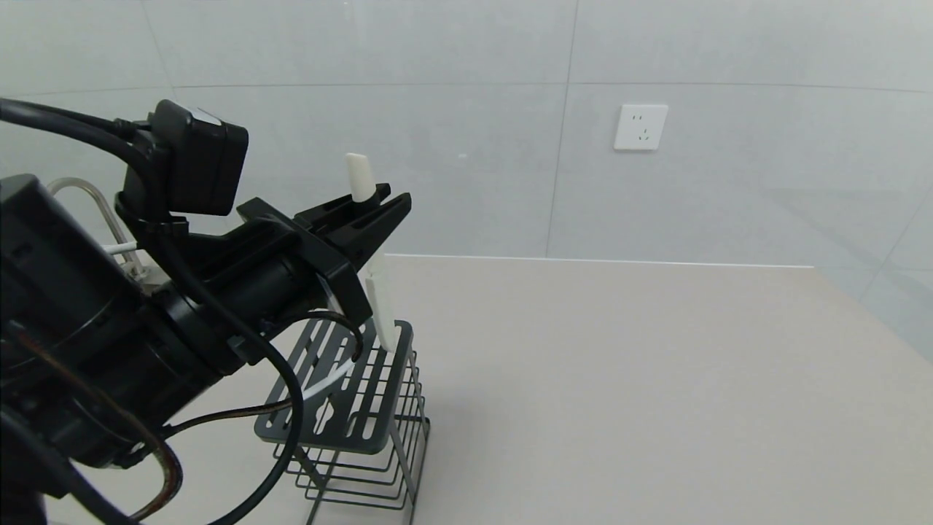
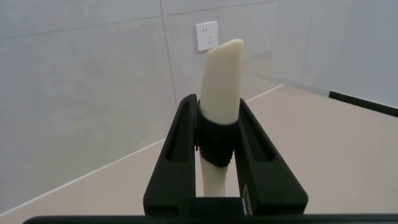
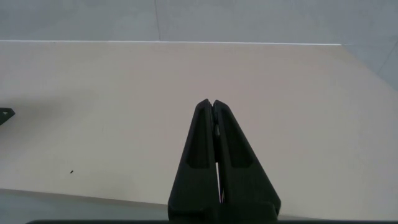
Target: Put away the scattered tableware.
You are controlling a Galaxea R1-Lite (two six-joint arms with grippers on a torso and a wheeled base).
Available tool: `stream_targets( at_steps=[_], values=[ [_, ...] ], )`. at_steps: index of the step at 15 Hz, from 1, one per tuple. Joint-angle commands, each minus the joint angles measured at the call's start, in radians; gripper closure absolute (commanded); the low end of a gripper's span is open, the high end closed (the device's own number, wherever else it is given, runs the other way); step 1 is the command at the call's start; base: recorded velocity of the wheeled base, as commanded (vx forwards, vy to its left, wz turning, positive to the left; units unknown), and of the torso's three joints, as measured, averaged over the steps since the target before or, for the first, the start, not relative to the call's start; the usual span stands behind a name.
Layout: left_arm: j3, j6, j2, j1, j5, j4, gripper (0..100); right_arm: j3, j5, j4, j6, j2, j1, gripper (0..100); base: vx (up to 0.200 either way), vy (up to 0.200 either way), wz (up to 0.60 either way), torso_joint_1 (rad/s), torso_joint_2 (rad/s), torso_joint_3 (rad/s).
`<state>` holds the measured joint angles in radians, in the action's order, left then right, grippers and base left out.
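Head view: rack (image 1: 368, 440) beneath utensil (image 1: 359, 176), socket (image 1: 641, 127)

Cream utensil (image 1: 360, 177), black left pincer (image 1: 368, 205), dark grey slotted rack (image 1: 342, 434), beige counter (image 1: 619, 379).

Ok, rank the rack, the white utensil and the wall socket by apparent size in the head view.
1. rack
2. white utensil, held in the left tool, nearer the camera
3. wall socket, far back, so true size unsure

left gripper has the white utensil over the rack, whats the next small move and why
Probably lower the left gripper slightly, easing the white utensil down into the rack. It hangs near upright, clamped, its lower tip about at the rack's slotted top, so releasing seems premature.
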<state>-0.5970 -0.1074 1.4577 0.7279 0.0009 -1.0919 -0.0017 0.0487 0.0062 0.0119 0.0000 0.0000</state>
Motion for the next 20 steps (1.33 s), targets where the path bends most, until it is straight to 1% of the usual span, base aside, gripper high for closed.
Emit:
stream_targets(
  at_steps=[1, 3, 5, 8, 12, 14, 20],
  values=[
    [0.002, 0.0, 0.0, -0.001, 0.001, 0.0, 100, 0.0, 0.0, 0.0, 0.0, 0.002, 0.0, 100, 0.0, 0.0, 0.0, 0.0, 0.0, 0.0],
    [0.005, 0.0, -0.003, -0.002, 0.001, 0.0, 100, 0.0, 0.0, 0.0, 0.0, 0.002, 0.0, 100, 0.0, 0.0, 0.0, 0.0, 0.0, 0.0],
    [0.036, 0.0, -0.005, -0.002, 0.001, 0.0, 100, 0.0, 0.0, 0.0, 0.0, 0.002, 0.0, 100, 0.0, 0.0, 0.0, 0.0, 0.0, 0.0],
    [0.049, 0.002, 0.001, 0.001, 0.001, 0.0, 100, 0.0, 0.0, 0.0, 0.0, 0.002, 0.0, 100, 0.0, 0.0, 0.0, 0.0, 0.0, 0.0],
    [0.121, 0.006, 0.001, 0.001, 0.002, -0.002, 100, 0.0, 0.0, 0.0, 0.0, 0.002, 0.0, 100, 0.0, 0.0, 0.0, 0.0, 0.0, 0.0],
    [0.121, 0.006, 0.006, 0.008, 0.018, -0.002, 100, 0.0, 0.0, 0.0, 0.0, 0.002, 0.0, 100, 0.0, 0.0, 0.0, 0.0, 0.0, 0.0],
    [0.12, 0.006, 0.05, 0.002, 0.019, -0.011, 100, 0.0, 0.0, 0.0, 0.0, 0.002, 0.0, 100, 0.0, 0.0, 0.0, 0.0, 0.0, 0.0]
  ],
)
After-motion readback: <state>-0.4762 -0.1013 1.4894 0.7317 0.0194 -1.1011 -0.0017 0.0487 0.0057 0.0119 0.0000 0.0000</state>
